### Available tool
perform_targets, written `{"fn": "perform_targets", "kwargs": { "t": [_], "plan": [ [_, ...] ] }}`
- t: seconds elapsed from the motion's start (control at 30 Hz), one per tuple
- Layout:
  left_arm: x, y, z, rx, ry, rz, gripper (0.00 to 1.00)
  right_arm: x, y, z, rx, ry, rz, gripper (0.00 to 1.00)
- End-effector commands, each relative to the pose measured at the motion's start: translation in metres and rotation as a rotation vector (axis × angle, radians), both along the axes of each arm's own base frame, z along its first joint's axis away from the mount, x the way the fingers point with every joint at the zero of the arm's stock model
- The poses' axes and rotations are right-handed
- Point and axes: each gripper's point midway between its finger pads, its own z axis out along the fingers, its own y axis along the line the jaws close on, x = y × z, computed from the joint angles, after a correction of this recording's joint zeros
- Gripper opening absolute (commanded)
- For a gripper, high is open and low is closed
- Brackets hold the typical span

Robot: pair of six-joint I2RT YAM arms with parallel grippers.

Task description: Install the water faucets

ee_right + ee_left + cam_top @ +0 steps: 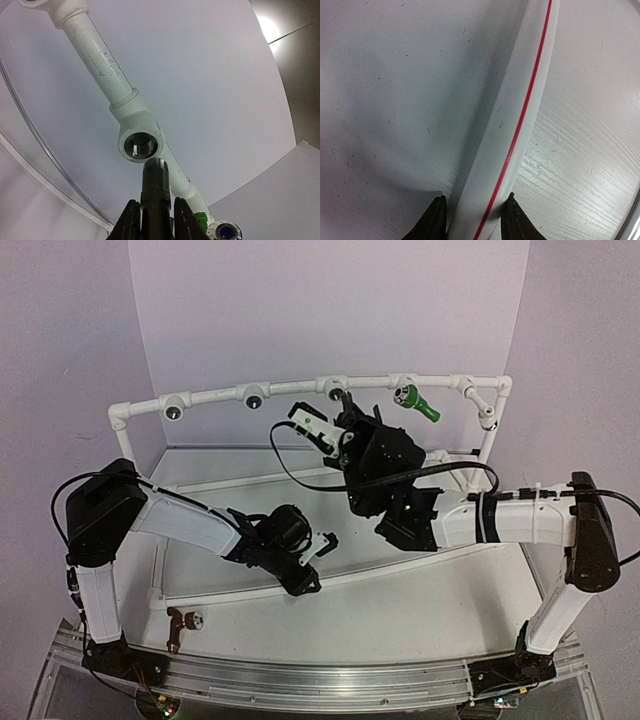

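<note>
One black threaded faucet (156,182), clamped in the right end effector (156,202), sits just short of the rim of the white tee socket (131,120). The left end effector (475,199) pinches a white red-striped pipe (512,100).

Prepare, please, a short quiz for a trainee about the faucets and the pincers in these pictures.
1. True or false: the green faucet is already seated in the pipe frame.
2. The right pincer holds: A) the black faucet; B) a loose white pipe; C) nothing.
3. Fill in: the reddish-brown faucet lies on the table, at the robot's ___ side.

Key: 1 true; 2 A; 3 left.
</note>
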Motion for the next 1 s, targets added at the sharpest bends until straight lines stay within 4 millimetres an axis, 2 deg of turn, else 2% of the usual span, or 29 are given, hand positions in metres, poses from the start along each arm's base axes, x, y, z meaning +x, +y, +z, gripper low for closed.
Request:
{"fn": "perform_targets", "kwargs": {
  "t": [0.0,0.3,0.6,0.97],
  "plan": [
    [-0.016,0.008,-0.031,0.043,0.134,0.074,0.16,-0.002,0.004,0.025,0.106,-0.030,0.040,0.00],
    [-0.018,0.009,-0.034,0.051,0.142,0.069,0.15,0.000,0.011,0.020,0.121,-0.012,0.064,0.00],
    [-0.020,0.010,-0.036,0.056,0.147,0.064,0.15,0.005,0.016,0.023,0.123,-0.019,0.064,0.00],
    [-0.022,0.014,-0.038,0.065,0.147,0.065,0.15,0.013,0.010,0.028,0.128,-0.024,0.040,0.00]
  ]
}}
